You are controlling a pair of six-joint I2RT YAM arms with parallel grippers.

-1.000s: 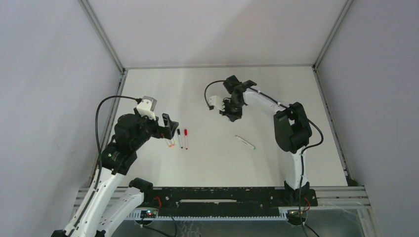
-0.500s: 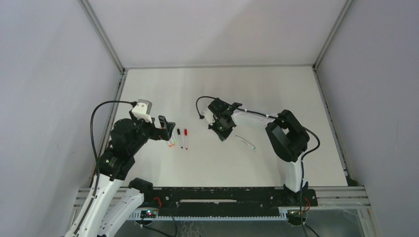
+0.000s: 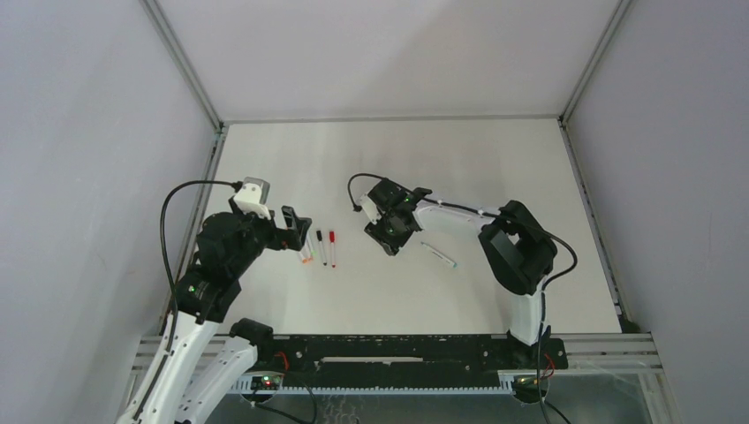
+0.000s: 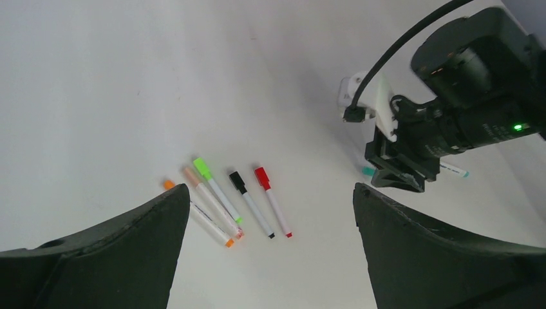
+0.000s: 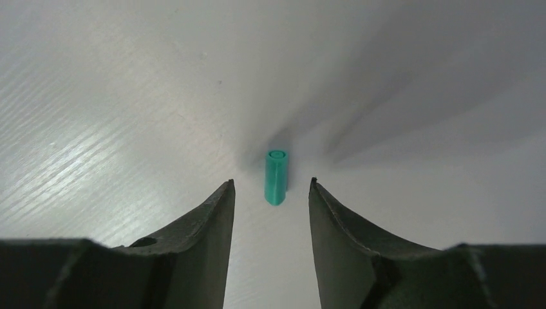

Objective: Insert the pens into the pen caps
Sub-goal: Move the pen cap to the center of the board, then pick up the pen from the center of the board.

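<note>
Several white pens lie side by side near my left gripper [image 3: 298,228]: orange [image 4: 196,214], green [image 4: 217,190], black [image 4: 252,205] and red [image 4: 273,203], each with a coloured cap on its far end. They show in the top view [image 3: 320,248]. My left gripper [image 4: 270,188] is open and empty above them. A loose teal cap [image 5: 276,177] lies on the table just ahead of and between my right gripper's open fingertips [image 5: 272,185]. The right gripper [image 3: 389,240] is low over it. A teal-ended pen [image 3: 439,255] lies to its right.
The white table [image 3: 495,168] is ringed by grey walls with metal frame posts [image 3: 181,62]. The right wrist camera and its black cable [image 4: 380,109] sit close above the teal cap [image 4: 367,171].
My right gripper has swung forward and left from the table's middle back and come down over the teal cap. My left gripper has drawn back slightly to the left.
</note>
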